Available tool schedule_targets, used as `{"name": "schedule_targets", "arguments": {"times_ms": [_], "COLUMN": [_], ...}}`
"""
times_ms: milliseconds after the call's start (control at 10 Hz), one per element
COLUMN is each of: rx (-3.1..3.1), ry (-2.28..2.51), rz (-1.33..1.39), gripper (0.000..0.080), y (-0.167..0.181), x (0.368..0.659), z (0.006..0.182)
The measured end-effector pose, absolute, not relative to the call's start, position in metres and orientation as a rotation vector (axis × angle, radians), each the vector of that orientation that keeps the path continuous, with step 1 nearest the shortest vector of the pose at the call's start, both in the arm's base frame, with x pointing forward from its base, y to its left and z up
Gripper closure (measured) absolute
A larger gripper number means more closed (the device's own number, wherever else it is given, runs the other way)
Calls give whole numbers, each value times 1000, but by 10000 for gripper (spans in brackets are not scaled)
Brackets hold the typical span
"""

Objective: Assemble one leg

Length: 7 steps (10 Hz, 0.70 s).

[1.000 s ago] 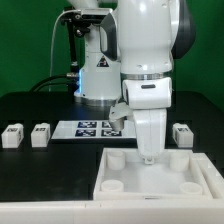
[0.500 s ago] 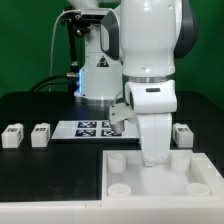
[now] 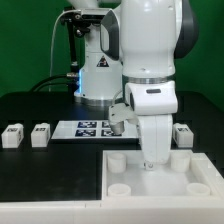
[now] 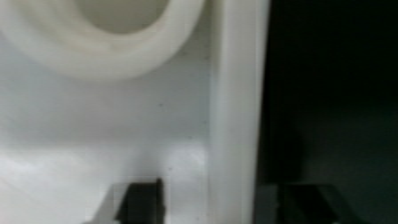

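The first leg (image 3: 12, 135) is a small white block with a black-and-white tag on its front. It sits on the dark surface (image 3: 30, 170) at the exterior view's left. The second leg (image 3: 40, 134) sits just beside it. The third leg (image 3: 183, 133), alike, sits well apart at the exterior view's right.

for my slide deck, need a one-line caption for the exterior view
Franka hand low over the white tray; three loose legs lie on the black table

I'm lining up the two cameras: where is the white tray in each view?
Exterior view: the tray lies bottom right, under the arm.
Wrist view: tray floor and rim fill most of the picture.
Shared landmark: a round corner socket; which corner, unclear.
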<state>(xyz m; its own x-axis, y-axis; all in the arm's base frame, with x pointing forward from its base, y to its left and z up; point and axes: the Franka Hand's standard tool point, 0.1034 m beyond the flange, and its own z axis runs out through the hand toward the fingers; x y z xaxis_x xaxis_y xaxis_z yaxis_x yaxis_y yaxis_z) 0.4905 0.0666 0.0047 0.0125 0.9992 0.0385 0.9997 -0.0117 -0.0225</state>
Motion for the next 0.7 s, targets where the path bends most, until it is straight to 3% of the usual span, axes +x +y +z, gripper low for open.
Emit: {"name": "schedule_targets", "arguments": {"times_ms": [100,200,300,700], "rx": [-2204,-2204,-2205,-2205], "ry": [-2177,-2177,-2178,-2178], "rz": [-18,-18,-19,-19], "gripper": [365,233,173,151], "y": [67,66,66,66], "x": [490,491,491,491], "z": [5,5,5,5]}}
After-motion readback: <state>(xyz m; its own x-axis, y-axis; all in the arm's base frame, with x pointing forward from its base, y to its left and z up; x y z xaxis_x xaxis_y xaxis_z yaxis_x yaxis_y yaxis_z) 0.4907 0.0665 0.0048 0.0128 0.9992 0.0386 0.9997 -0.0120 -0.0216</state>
